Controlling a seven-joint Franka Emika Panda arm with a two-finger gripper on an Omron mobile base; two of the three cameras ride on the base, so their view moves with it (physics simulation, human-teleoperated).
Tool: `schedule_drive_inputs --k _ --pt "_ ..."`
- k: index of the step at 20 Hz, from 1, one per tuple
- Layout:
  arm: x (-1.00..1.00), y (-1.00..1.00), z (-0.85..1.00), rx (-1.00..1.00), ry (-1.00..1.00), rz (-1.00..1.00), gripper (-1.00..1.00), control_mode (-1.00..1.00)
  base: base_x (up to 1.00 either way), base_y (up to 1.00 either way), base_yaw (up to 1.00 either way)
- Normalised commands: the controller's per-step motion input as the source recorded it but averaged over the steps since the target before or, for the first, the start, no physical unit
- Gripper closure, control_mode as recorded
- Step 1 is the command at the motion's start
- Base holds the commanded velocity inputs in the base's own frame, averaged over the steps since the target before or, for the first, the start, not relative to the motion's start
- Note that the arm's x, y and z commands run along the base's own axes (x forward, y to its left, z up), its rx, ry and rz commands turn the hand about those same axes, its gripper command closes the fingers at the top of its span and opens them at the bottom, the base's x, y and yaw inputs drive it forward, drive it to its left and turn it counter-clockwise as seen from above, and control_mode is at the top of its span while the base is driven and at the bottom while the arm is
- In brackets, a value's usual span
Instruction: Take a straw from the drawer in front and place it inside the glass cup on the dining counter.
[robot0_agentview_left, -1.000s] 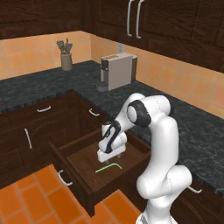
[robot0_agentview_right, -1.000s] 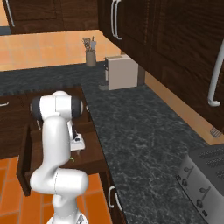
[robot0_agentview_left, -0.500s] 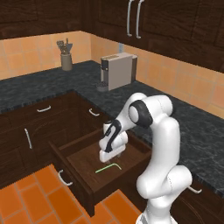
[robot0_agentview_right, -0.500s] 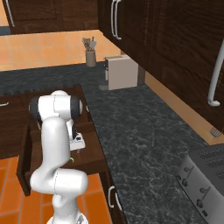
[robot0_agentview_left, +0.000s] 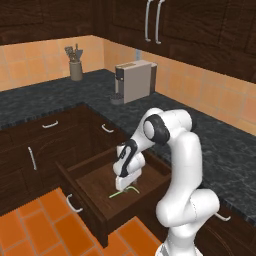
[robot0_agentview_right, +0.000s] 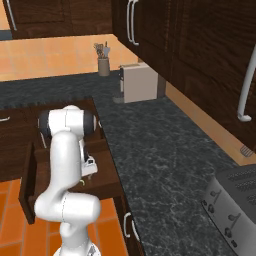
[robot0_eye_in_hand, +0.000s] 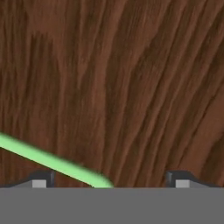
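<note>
Dark kitchen | drawer (robot0_agentview_left: 95, 186) stands open | straw (robot0_agentview_left: 123, 191) lies on its floor | our gripper (robot0_agentview_left: 124, 184) hovers just above, fingers spread wide | pickup and cup delivery remain

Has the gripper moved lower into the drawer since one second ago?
Yes, slightly. In the left base view the gripper now sits a little lower against the drawer front, closer to the straw on its floor, jaws open.
</note>
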Motion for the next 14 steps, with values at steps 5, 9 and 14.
schedule_drive_inputs --k 5,9,14 --pt "0.06 0.00 -0.22 0.00 0.00 0.11 -1.00 -1.00 0.00 0.00 0.00" --pt "0.05 0.00 -0.31 0.00 0.00 0.11 -1.00 -1.00 0.00 0.00 0.00" --pt "0.00 0.00 -0.32 0.00 0.00 0.09 1.00 -1.00 0.00 0.00 0.00"
